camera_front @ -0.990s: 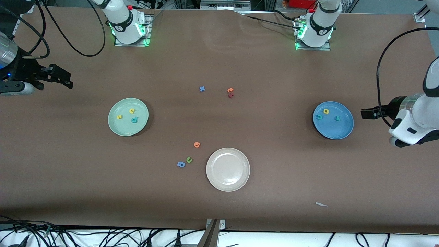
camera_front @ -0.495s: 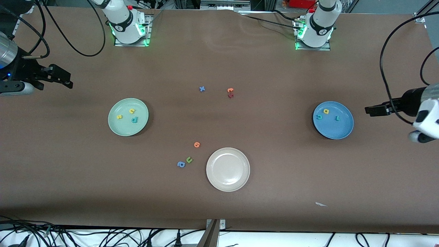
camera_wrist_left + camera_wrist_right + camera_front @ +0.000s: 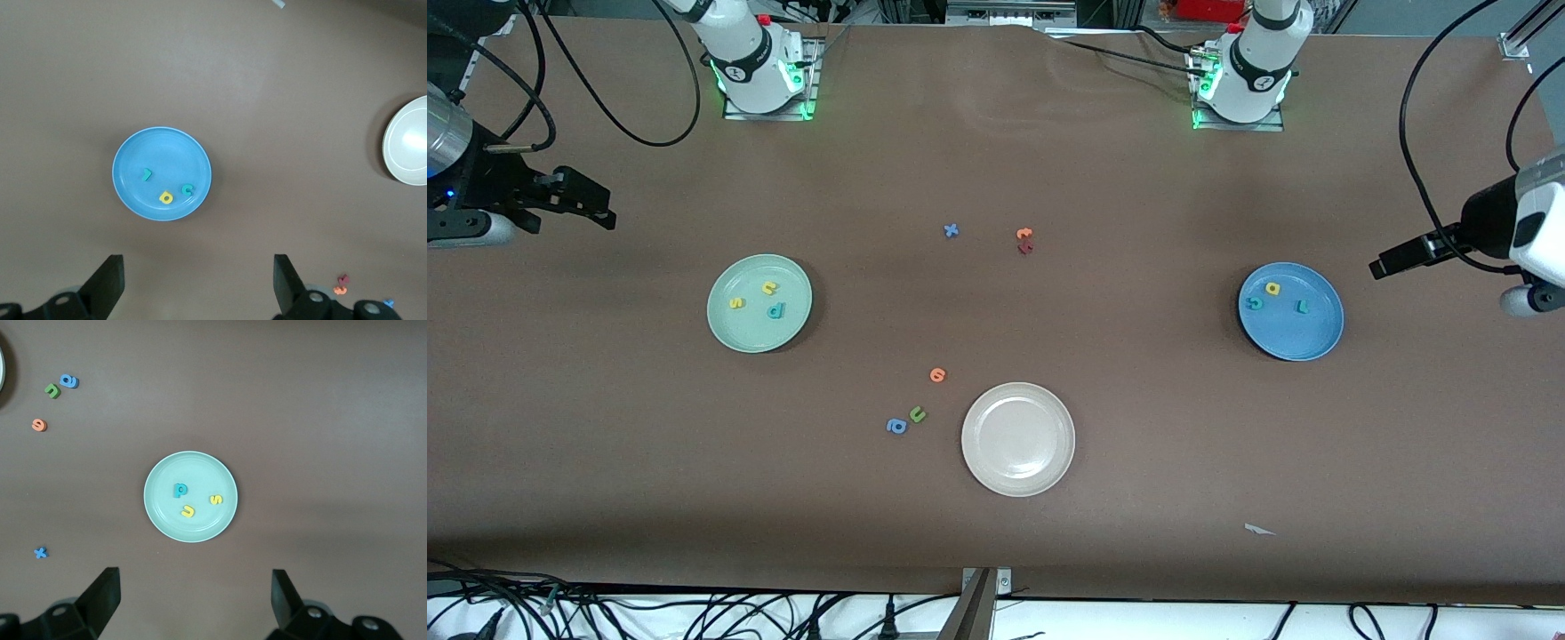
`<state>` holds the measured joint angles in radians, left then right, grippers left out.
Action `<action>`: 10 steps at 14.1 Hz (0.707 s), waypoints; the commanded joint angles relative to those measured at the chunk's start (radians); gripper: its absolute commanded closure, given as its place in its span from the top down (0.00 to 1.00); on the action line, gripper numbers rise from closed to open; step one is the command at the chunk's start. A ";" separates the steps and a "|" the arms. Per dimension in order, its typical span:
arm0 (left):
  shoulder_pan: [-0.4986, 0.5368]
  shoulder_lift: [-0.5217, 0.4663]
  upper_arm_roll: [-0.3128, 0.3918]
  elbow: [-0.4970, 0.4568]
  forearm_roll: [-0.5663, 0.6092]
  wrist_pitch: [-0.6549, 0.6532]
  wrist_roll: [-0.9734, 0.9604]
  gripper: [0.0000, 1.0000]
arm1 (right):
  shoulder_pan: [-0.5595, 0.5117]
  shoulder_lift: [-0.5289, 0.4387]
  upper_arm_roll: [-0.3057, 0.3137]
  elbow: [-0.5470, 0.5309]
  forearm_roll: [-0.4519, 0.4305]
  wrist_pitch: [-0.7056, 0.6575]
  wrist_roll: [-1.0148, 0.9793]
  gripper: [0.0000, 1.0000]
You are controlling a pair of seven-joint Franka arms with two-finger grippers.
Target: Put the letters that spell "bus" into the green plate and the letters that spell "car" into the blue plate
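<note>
The green plate [image 3: 756, 336] holds a yellow s [image 3: 736, 302], a yellow u [image 3: 769, 287] and a teal p [image 3: 775, 310]. The blue plate [image 3: 1294, 340] holds a teal c [image 3: 1254, 303], a yellow a [image 3: 1272, 288] and a teal r [image 3: 1302, 307]. My left gripper [image 3: 1378, 268] hangs open and empty over bare table just past the blue plate [image 3: 160, 145], toward the left arm's end. My right gripper [image 3: 607, 216] waits open and empty over the right arm's end of the table. The right wrist view looks down on the green plate [image 3: 200, 470].
A beige-white plate [image 3: 1018, 439] sits nearest the front camera. Loose letters lie mid-table: a blue x [image 3: 951, 230], an orange one [image 3: 1024, 234] against a dark red one [image 3: 1025, 248], another orange one [image 3: 937, 375], a green u [image 3: 917, 413], a blue a-like letter [image 3: 896, 426]. A white scrap [image 3: 1259, 530] lies near the front edge.
The left arm has drawn back and lifted away from the blue plate, toward its end of the table. The right arm and all letters have stayed put.
</note>
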<state>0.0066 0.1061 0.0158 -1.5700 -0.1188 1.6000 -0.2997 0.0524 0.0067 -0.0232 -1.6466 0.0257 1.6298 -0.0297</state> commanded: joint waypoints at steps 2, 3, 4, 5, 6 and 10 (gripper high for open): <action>-0.023 -0.138 -0.011 -0.166 -0.016 0.126 0.024 0.98 | 0.006 -0.014 -0.007 -0.007 -0.010 -0.007 -0.003 1.00; -0.025 -0.137 -0.013 -0.166 -0.015 0.129 0.025 0.98 | 0.006 -0.014 -0.007 -0.007 -0.010 -0.007 -0.001 1.00; -0.022 -0.131 -0.013 -0.159 -0.015 0.129 0.027 0.98 | 0.006 -0.014 -0.007 -0.007 -0.012 -0.007 -0.001 1.00; -0.016 -0.125 -0.014 -0.153 -0.013 0.129 0.042 0.99 | 0.006 -0.014 -0.007 -0.007 -0.012 -0.007 -0.001 1.00; -0.013 -0.112 -0.014 -0.142 -0.013 0.129 0.088 0.99 | 0.006 -0.014 -0.007 -0.007 -0.012 -0.007 -0.001 1.00; -0.008 -0.103 -0.013 -0.123 -0.013 0.118 0.148 0.99 | 0.006 -0.014 -0.007 -0.007 -0.013 -0.007 -0.001 1.00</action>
<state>-0.0064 0.0020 0.0015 -1.6984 -0.1188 1.7149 -0.1933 0.0524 0.0067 -0.0240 -1.6466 0.0253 1.6297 -0.0297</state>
